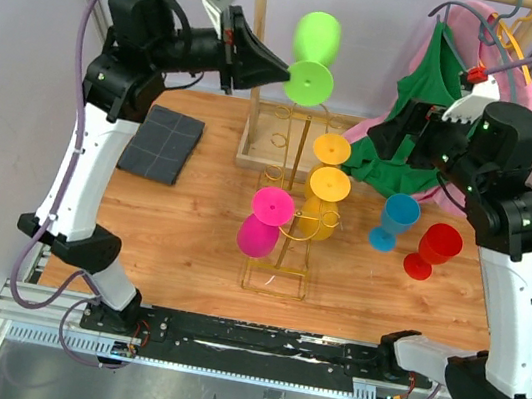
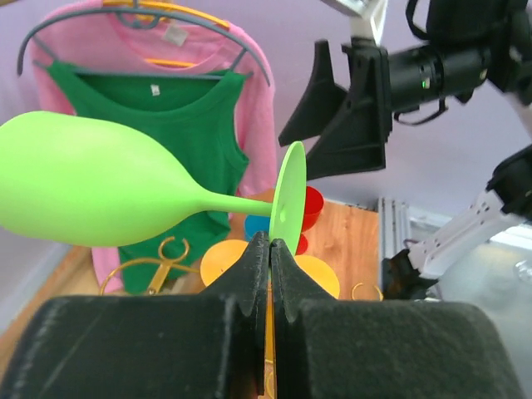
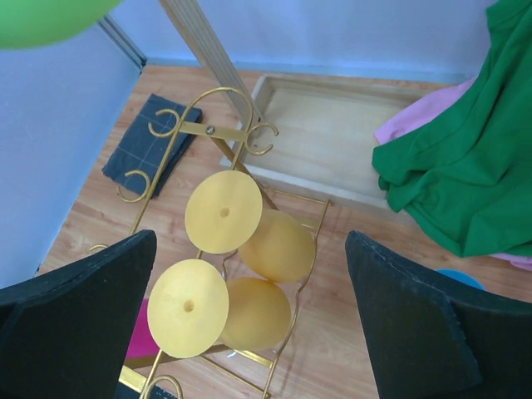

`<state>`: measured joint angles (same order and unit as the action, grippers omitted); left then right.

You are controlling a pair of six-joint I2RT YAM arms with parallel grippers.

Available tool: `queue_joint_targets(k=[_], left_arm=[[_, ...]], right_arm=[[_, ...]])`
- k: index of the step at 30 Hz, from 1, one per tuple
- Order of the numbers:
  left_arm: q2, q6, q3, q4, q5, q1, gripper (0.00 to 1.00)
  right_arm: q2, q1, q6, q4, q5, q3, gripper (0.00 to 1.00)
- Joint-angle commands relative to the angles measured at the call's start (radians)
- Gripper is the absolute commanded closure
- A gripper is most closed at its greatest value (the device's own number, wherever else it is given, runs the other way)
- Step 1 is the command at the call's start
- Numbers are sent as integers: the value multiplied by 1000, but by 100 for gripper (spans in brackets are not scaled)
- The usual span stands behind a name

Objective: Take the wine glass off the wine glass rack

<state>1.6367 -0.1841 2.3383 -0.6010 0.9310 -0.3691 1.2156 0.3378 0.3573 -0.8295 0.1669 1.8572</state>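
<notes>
My left gripper [image 1: 287, 68] is shut on the foot rim of a lime green wine glass [image 1: 317, 36] and holds it high in the air above the gold wire rack [image 1: 279, 262]. In the left wrist view the glass [image 2: 100, 187] lies sideways, with its foot pinched between my fingertips [image 2: 271, 243]. Two yellow glasses [image 1: 328, 183] and a pink glass [image 1: 263, 221] hang on the rack. My right gripper [image 1: 395, 136] is open and empty, above and to the right of the rack. In its wrist view the gripper [image 3: 249, 241] looks down on the yellow glasses [image 3: 223, 210].
A blue glass [image 1: 396, 220] and a red glass [image 1: 434, 249] stand on the table right of the rack. A dark folded cloth [image 1: 162, 143] lies at the left. A wooden clothes rail with a tray base [image 1: 259, 146] stands behind the rack, with green and pink shirts [image 1: 434, 95] hanging.
</notes>
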Motion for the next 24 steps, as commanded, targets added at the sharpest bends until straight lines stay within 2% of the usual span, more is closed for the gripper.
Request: queue_joint_targets(k=[1,8,14,18,20,24], left_arm=[[-73,279,-39,1,-129,-92,100],[-243,682,-273,1,-210,-259,100],[-426,906,-531,1,-120,-317,100],[-515,1005,-654,-14,-125,-333,100],[-539,1068,-674,-49,-129,-335,100],[-595,1146,-725,-73,-150,-335,100]], right_arm=[[-38,-2,-16,-24,-79,75,2],[-50,-50,-36,-115,-121,172,1],[59,-79,-24,-170,-8,345,1],[196,-153,6,-236,190,566,1],[252,-219,58,-223,386,617,1],[282,-285,221,-38,716,520,0]])
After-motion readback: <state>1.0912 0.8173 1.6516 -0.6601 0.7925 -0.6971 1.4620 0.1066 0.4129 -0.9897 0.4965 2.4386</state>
